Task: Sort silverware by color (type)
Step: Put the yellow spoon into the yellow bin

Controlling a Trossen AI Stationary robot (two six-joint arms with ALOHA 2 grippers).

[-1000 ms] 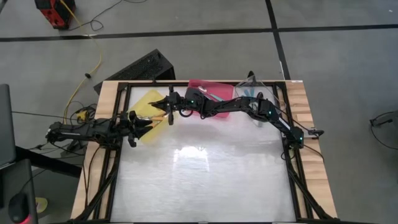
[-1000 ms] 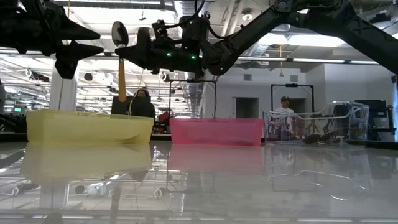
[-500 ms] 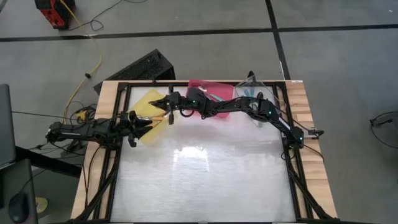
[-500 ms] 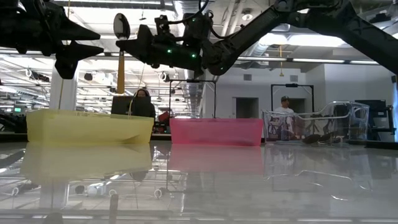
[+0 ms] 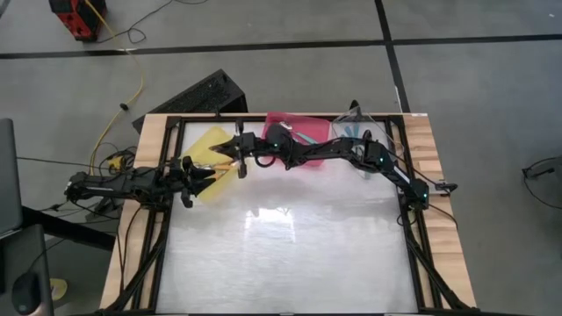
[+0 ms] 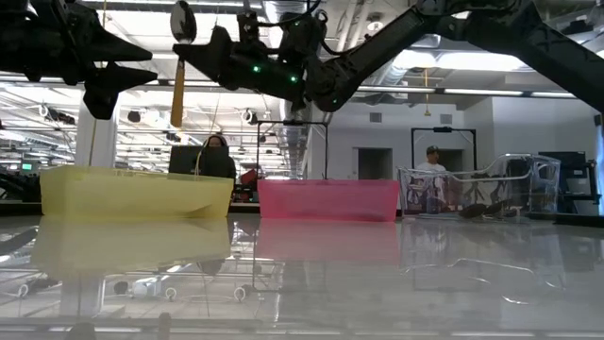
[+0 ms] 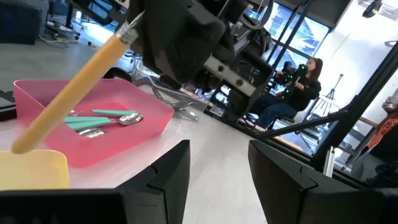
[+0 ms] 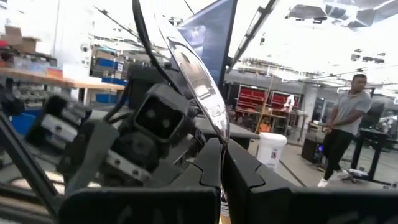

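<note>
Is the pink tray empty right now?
No, the left wrist view shows teal-handled spoons lying inside the pink tray.

I see one orange-handled spoon (image 6: 178,71) up in the air above the yellow tray (image 6: 132,192), pinched near its bowl end, handle hanging down and the dark-looking bowl on top. From my left wrist view the same handle runs as a slanted orange stick, its free end just over the yellow tray's rim. From the right wrist view the shiny bowl stands up edge-on between the closed fingers. In the pink tray (image 7: 37,93) I count at least two teal-handled spoons (image 7: 102,118) lying flat, side by side, silver bowls pointing the same way. More spoons lie in the clear tray (image 6: 472,194), too small to tell.
</note>
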